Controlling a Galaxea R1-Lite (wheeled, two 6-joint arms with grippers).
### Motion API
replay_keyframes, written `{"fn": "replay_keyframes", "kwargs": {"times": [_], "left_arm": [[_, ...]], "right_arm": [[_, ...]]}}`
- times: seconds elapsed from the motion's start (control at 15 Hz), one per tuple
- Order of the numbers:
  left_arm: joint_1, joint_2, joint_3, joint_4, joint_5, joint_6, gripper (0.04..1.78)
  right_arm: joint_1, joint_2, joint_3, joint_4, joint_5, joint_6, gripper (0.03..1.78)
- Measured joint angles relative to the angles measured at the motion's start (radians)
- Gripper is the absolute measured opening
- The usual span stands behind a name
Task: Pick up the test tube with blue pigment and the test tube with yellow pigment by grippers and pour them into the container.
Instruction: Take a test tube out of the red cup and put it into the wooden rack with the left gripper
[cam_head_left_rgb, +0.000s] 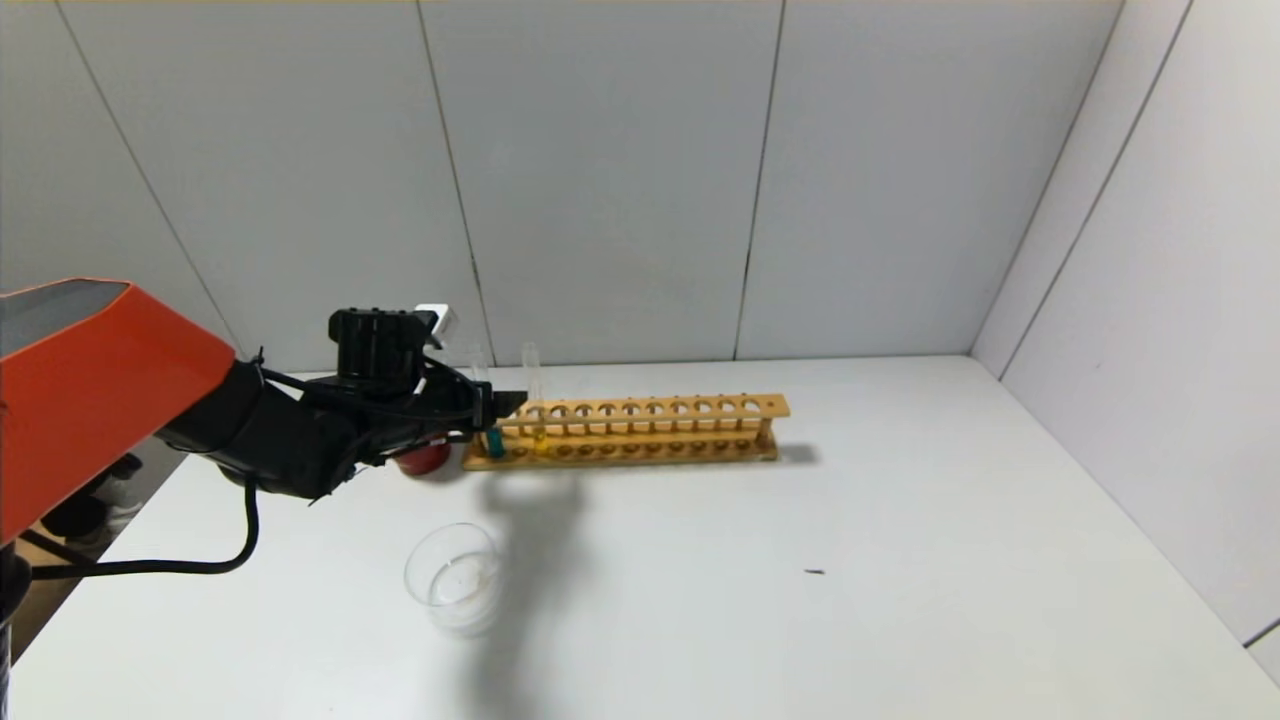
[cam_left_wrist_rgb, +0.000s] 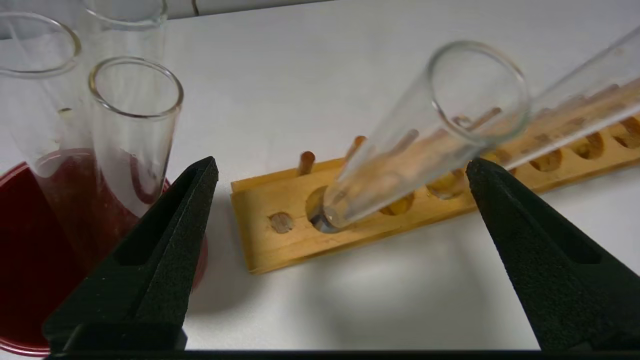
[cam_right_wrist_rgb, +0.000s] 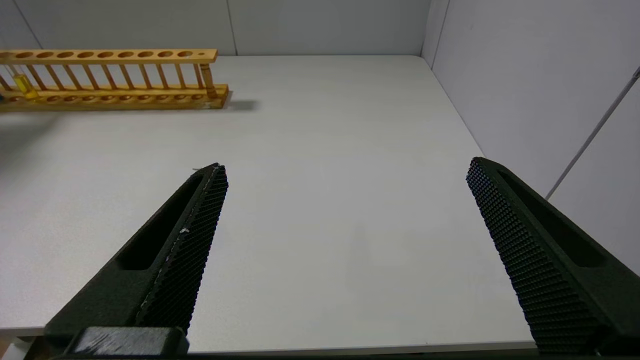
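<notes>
The head camera looked down on the desk (cam_head_left_rgb: 900, 560) from above. The left wrist camera sat close over the wooden rack's (cam_left_wrist_rgb: 280, 235) left end; the right wrist camera viewed that rack (cam_right_wrist_rgb: 115, 95) from afar.

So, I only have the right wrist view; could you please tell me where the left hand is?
Observer: The left hand is at the rack's left end, by the blue tube.
Operator: Is it gripping that tube?
Observer: No, it is open, with its fingers either side of the tube, not touching.
Operator: And where is the dish?
Observer: On the table, nearer the robot than the rack's left end.
</notes>
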Motion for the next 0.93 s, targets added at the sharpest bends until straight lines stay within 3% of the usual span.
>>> {"fn": "replay_keyframes", "kwargs": {"times": [0.53,0.73,0.93], "left_arm": [[-0.003,0.020,-0.028,0.000,0.005,0.001,1.72],[-0.007,0.031,-0.038,0.000,0.006,0.005,1.49],[-0.010,0.040,-0.045,0.000,0.006,0.007,1.04]], "right_arm": [[0.000,0.000,0.000,0.000,0.000,0.000,1.75],[0.000,0.000,0.000,0.000,0.000,0.000,1.75],[0.000,0.000,0.000,0.000,0.000,0.000,1.75]]}}
